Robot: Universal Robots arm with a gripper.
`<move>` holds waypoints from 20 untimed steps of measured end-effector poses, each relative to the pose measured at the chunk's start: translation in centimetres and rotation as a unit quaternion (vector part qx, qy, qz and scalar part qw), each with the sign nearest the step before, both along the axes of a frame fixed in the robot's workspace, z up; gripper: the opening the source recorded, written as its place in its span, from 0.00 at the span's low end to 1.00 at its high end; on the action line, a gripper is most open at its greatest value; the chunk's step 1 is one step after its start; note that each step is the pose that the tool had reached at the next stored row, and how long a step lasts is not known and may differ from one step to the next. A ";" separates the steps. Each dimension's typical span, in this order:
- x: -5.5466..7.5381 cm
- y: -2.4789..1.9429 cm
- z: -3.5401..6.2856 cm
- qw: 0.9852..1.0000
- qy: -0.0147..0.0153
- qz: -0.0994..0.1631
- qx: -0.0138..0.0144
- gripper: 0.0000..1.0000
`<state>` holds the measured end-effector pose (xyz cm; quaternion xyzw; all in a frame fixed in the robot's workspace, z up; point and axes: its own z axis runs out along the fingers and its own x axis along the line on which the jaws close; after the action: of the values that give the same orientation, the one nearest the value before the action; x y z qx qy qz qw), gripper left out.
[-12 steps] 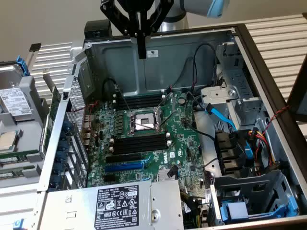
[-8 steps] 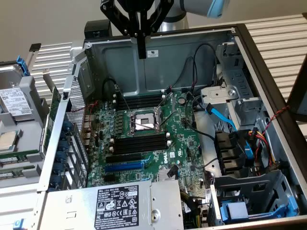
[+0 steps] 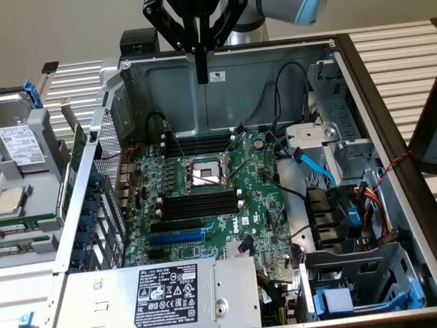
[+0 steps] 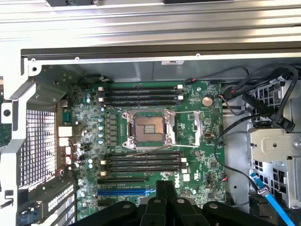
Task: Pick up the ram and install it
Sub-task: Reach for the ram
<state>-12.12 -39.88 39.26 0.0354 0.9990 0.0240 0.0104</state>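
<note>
Gripper (image 3: 201, 76) (image 4: 165, 187): fingers clenched together, grasping nothing, hanging above the far wall of the open computer case (image 3: 273, 65). Below it lies the motherboard (image 3: 263, 205), with the CPU socket (image 3: 205, 172) between black memory slots (image 3: 198, 205). Ram (image 3: 76, 156): apparently the narrow green board on edge outside the case, at the exterior view's left, well apart from the gripper.

the ram (image 3: 27, 223), seemingly the green stick, lies outside the case (image 3: 225, 102).
</note>
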 end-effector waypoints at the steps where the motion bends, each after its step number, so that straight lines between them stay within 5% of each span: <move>1: 0.0 0.00 0.00 1.000 0.000 0.000 0.000 0.11; 7: -1.0 -0.01 -0.03 1.000 0.000 0.000 0.000 0.11; 20: -6.8 -0.09 -0.19 1.000 0.000 0.000 0.000 0.11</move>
<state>-18.95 -39.97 39.07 0.0354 0.9990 0.0240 0.0103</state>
